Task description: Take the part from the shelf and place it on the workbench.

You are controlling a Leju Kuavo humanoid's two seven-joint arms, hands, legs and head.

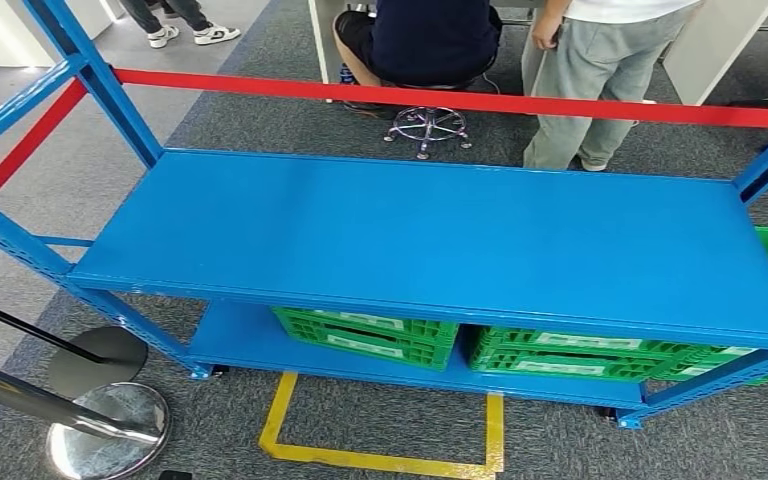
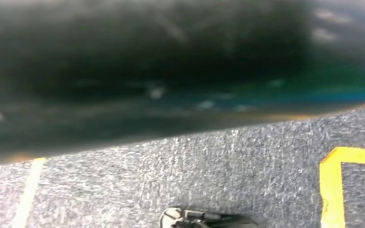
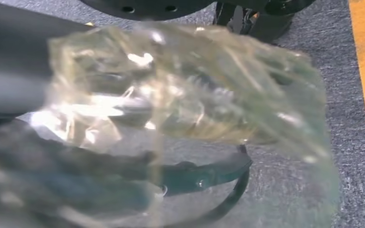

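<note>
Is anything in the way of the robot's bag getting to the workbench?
The right hand holds the bag over the carpet. The blue rack stands straight ahead, people behind it. Where the workbench lies I cannot tell.

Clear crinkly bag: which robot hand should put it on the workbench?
Right. In the right wrist view the right hand already holds the clear bag, above grey carpet. The left wrist view is too blurred to judge.
</note>
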